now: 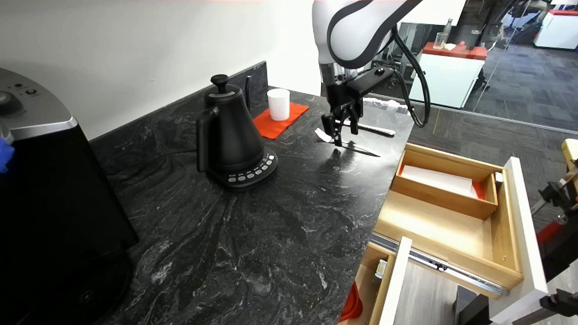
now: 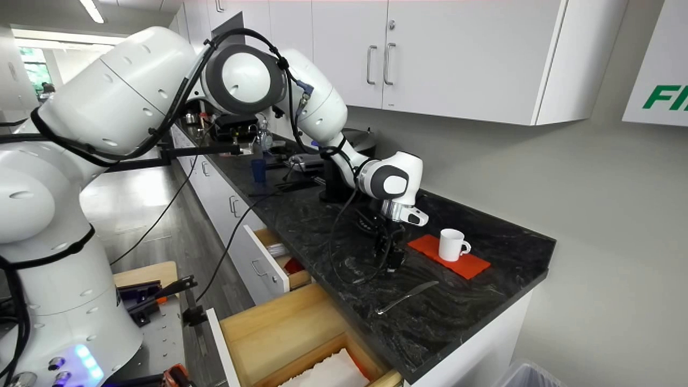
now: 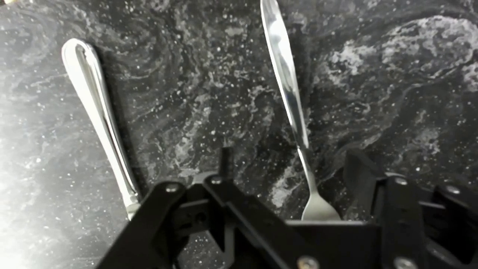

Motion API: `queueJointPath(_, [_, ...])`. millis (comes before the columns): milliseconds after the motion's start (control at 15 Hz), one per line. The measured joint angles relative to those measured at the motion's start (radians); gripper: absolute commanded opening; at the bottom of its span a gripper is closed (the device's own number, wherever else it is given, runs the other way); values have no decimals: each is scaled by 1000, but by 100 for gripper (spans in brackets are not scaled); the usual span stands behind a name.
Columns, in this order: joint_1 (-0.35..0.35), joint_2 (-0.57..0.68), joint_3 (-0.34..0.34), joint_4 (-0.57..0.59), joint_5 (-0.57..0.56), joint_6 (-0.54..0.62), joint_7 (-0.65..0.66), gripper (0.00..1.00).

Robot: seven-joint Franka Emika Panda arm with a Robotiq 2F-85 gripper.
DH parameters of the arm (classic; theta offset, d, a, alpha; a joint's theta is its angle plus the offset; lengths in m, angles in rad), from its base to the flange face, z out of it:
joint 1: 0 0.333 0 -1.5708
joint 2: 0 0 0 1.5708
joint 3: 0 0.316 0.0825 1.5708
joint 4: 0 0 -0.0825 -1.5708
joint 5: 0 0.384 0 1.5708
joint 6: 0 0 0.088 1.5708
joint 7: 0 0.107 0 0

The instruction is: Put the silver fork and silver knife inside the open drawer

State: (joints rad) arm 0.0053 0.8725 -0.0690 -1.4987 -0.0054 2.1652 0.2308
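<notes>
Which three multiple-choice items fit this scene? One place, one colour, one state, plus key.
1. Where does the knife lie?
A. in the drawer
B. on the counter
C. in the mug

2. What colour is the kettle?
A. black
B. white
C. red

3. How do the fingers stand?
A. pressed together
B. shut on the knife
C. spread apart

1 B: both exterior views show it on the dark top.
2 A: body and handle look black.
3 C: the wrist view shows a gap, the fork visible through it.
</notes>
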Motion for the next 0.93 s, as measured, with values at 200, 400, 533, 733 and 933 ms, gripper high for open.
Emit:
queueJointPath(200, [0,0,-2,0,0,0,0,27])
queueJointPath(400, [0,0,-3,0,0,0,0,7])
queueJointPath(533, [-1,0,-4,0,0,0,0,2])
queueJointPath(733, [-2,0,-5,0,0,0,0,4])
queueJointPath(933, [-5,0,-5,0,0,-1,0,4])
